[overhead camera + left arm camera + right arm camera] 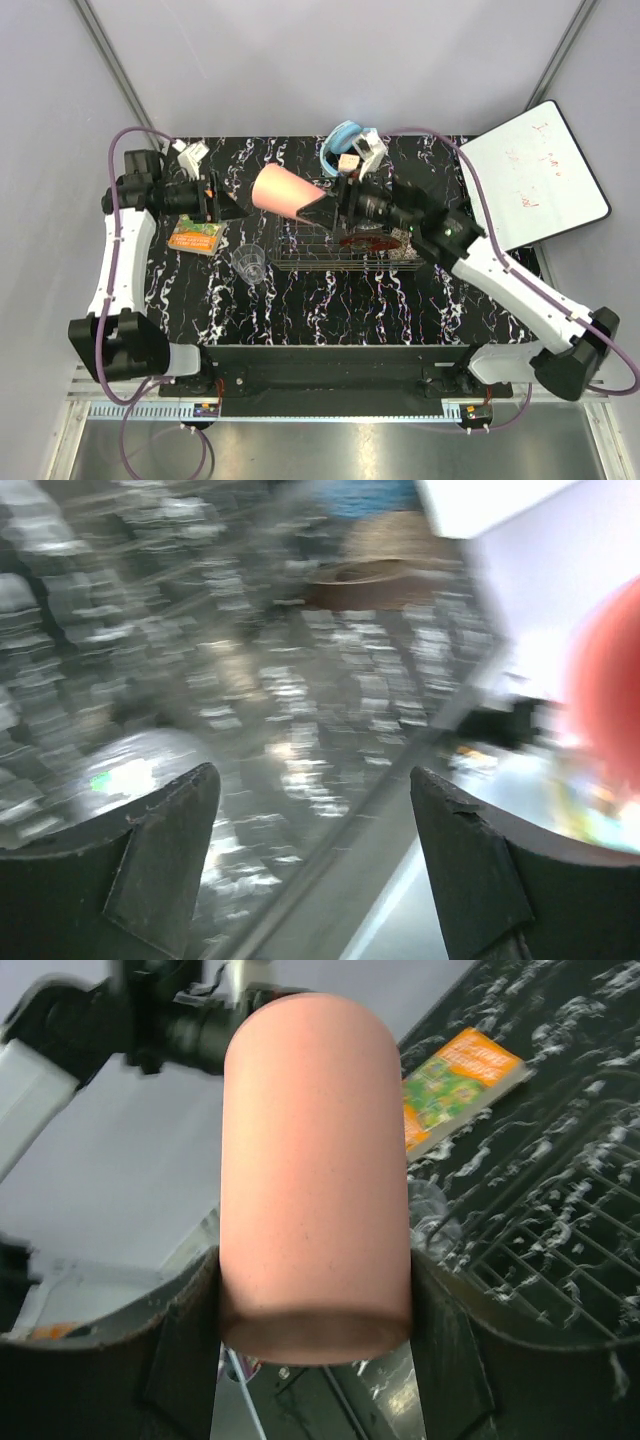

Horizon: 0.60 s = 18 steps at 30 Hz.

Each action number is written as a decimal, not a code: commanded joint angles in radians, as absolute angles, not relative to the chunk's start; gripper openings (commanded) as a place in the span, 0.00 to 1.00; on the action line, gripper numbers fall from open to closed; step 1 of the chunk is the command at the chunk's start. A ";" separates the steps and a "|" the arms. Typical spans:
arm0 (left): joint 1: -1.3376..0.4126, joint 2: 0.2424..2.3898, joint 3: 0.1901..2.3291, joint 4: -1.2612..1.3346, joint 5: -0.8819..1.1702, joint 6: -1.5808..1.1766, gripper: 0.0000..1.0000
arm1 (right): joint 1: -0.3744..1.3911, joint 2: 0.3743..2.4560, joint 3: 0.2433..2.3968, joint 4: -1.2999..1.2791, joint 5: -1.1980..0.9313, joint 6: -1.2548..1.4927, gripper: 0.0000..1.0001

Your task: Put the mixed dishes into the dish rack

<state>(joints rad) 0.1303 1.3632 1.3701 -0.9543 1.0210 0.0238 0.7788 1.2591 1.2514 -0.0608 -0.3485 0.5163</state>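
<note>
My right gripper is shut on the pink plastic cup and holds it tilted in the air over the left end of the wire dish rack. In the right wrist view the cup fills the gap between the fingers of the gripper. A red floral plate sits in the rack. The clear glass tumbler stands on the table just left of the rack. My left gripper is open and empty, left of the cup; its blurred wrist view shows its gripper holding nothing.
An orange-green booklet lies left of the tumbler, and also shows in the right wrist view. A light blue bowl with a yellow cube sits at the back. A white board leans at the right.
</note>
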 commanded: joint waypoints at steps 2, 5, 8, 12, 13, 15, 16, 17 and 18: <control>0.147 1.244 1.263 -0.818 0.644 0.152 0.81 | 0.775 1.538 1.724 -0.726 -0.071 0.367 0.00; 0.138 1.226 1.223 -0.779 0.580 0.175 0.79 | 0.775 1.701 1.900 -0.908 -0.006 0.353 0.00; 0.138 1.220 1.210 -0.778 0.558 0.193 0.79 | 0.775 1.782 2.001 -0.948 0.078 0.370 0.00; 0.138 1.200 1.180 -0.764 0.551 0.206 0.78 | 0.776 1.877 2.144 -1.023 0.153 0.391 0.00; 0.138 1.189 1.167 -0.759 0.549 0.207 0.78 | 0.776 1.919 2.179 -1.046 0.161 0.396 0.00; 0.138 1.183 1.157 -0.749 0.546 0.209 0.77 | 0.776 1.957 2.264 -1.097 0.157 0.406 0.00; 0.140 1.180 1.149 -0.746 0.545 0.212 0.77 | 0.775 1.992 2.287 -1.109 0.147 0.416 0.00; 0.138 1.178 1.147 -0.742 0.542 0.213 0.77 | 0.775 2.012 2.337 -1.135 0.138 0.425 0.00; 0.138 1.178 1.144 -0.741 0.538 0.212 0.77 | 0.775 2.058 2.367 -1.150 0.130 0.446 0.00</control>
<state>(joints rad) 0.1421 1.2167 1.1553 -0.8062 0.5694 0.1848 0.7769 1.9976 2.2032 -1.0554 0.1032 0.4026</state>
